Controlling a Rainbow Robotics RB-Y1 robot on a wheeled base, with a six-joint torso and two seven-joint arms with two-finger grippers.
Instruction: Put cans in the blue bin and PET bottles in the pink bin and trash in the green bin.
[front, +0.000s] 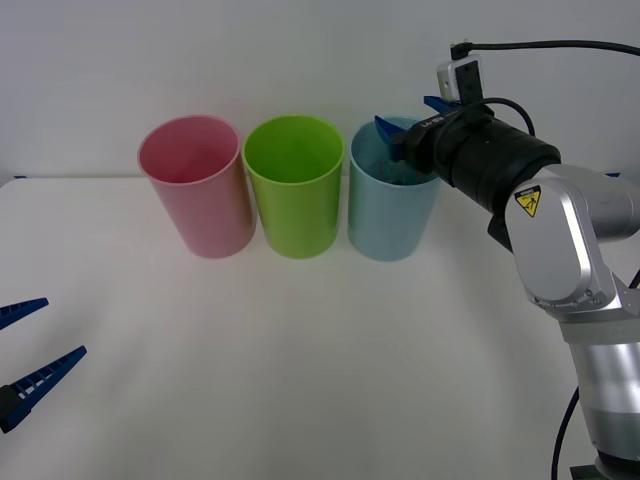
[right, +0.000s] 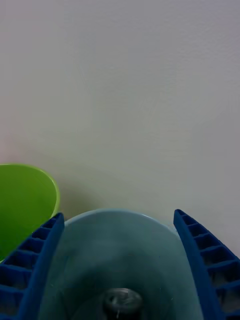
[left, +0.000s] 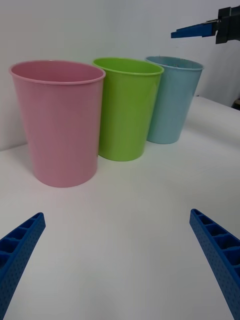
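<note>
My right gripper hovers open above the mouth of the blue bin, its fingers spread wide over the rim. In the right wrist view the can shows its silver top deep inside the blue bin, free of the right gripper. The green bin stands in the middle of the row and the pink bin at its left end. My left gripper waits open well above the table at the left edge, holding nothing. No PET bottles or trash are in sight.
The three bins stand side by side near the back wall, almost touching. In the left wrist view the pink bin, green bin and blue bin line up beyond bare white table.
</note>
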